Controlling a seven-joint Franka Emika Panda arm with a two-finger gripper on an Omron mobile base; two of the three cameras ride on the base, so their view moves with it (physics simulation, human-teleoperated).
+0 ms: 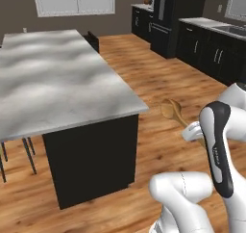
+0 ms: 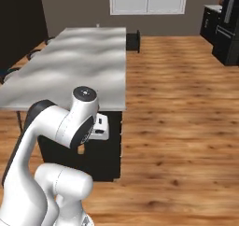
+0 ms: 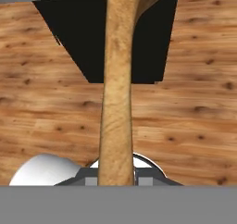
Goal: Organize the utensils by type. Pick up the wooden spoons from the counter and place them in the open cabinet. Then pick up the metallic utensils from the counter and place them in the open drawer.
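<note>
I've got a wooden spoon [image 1: 174,112] up in the air, round bowl pointing away from me, out past the corner of the marble counter [image 1: 57,83] and over the plank floor [image 1: 158,73]. My gripper [image 1: 194,131] is clamped on its handle, half hidden behind my forearm. Black cabinets [image 1: 206,49] line the far right wall.

spoon [image 1: 172,111] | right of counter [image 1: 57,83] | above floor [image 1: 158,145]
</note>
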